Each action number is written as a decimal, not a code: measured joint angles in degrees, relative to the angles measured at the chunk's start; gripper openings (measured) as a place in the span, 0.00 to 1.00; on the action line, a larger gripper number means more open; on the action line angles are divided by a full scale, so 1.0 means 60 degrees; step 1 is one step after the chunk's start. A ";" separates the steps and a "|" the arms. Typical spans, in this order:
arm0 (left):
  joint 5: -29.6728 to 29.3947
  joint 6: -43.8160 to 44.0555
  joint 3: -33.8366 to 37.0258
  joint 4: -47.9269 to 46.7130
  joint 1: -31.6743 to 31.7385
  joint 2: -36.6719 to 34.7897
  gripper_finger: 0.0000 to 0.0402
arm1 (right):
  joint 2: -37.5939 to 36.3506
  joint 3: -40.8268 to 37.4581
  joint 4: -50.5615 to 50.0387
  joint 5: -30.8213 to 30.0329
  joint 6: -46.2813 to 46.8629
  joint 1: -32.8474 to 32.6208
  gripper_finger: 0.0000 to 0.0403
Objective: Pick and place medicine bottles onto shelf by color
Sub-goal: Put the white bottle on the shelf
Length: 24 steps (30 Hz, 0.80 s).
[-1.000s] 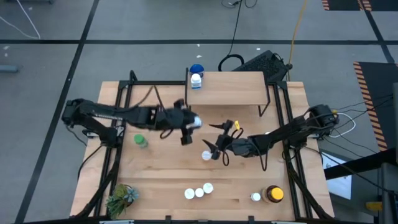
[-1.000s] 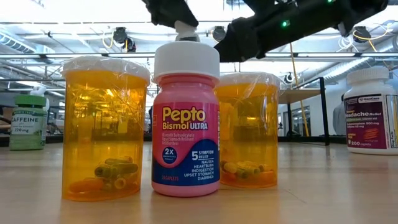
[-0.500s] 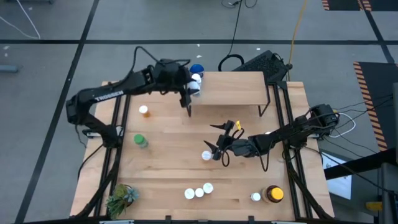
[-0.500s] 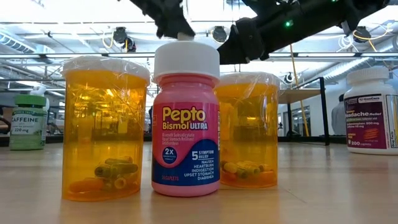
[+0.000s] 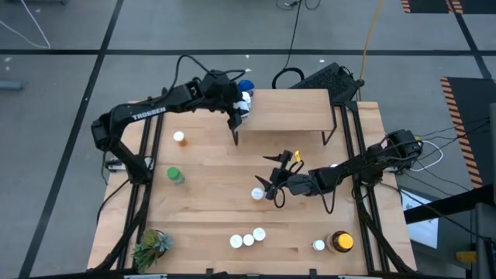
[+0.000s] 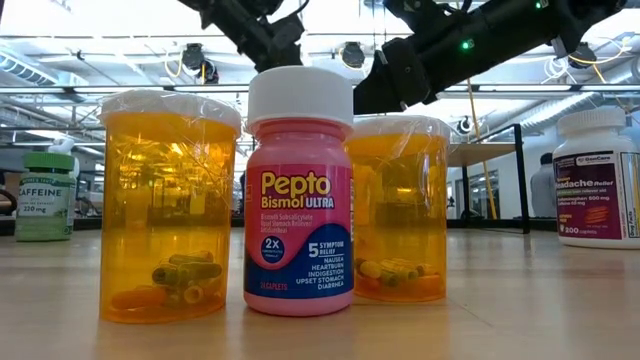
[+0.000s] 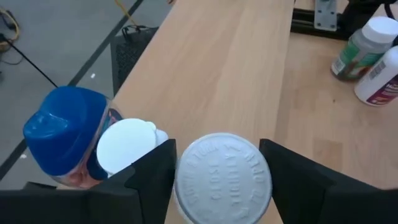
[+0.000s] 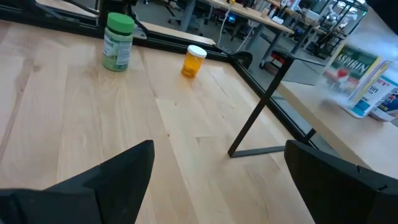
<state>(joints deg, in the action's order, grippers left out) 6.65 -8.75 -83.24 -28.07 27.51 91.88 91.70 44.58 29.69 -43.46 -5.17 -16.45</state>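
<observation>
Your shelf stands at the table's far edge; the left gripper hangs over its left end, fingers closed on a white-capped bottle held upright, cap toward the camera. The spot you need lies straight below and just beside two bottles already on the shelf corner: a blue-capped bottle and a white-capped one, so the left arm is the nearer. The right gripper waits mid-table, fingers spread wide, empty, beside a loose white bottle. Still on the table, count one green-capped bottle, one orange bottle, three white caps in a cluster, at least two more white-capped bottles and one amber jar
</observation>
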 joint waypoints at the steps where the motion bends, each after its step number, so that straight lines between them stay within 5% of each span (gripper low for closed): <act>1: -0.0047 -0.0002 0.0000 0.0029 0.0004 -0.0001 0.60 | 0.0000 0.0000 0.0000 0.0000 0.0000 0.0000 0.89; 14: -0.0485 0.0051 0.0087 0.0369 -0.0070 -0.0009 0.64 | 0.0000 0.0000 0.0007 0.0000 0.0259 -0.0022 0.89; 20: -0.1839 -0.0038 0.0077 0.0140 -0.0217 -0.0270 0.62 | 0.0000 0.0000 -0.0250 0.0000 0.0594 -0.0022 0.89; 24: -0.1792 -0.0047 0.0076 -0.0058 -0.0229 -0.0340 0.63 | 0.0004 -0.0004 -0.0509 0.0000 0.0830 -0.0022 0.89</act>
<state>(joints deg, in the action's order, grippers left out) -4.11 -9.04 -82.78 -28.42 26.13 89.84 91.72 44.56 26.64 -43.46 -0.19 -16.58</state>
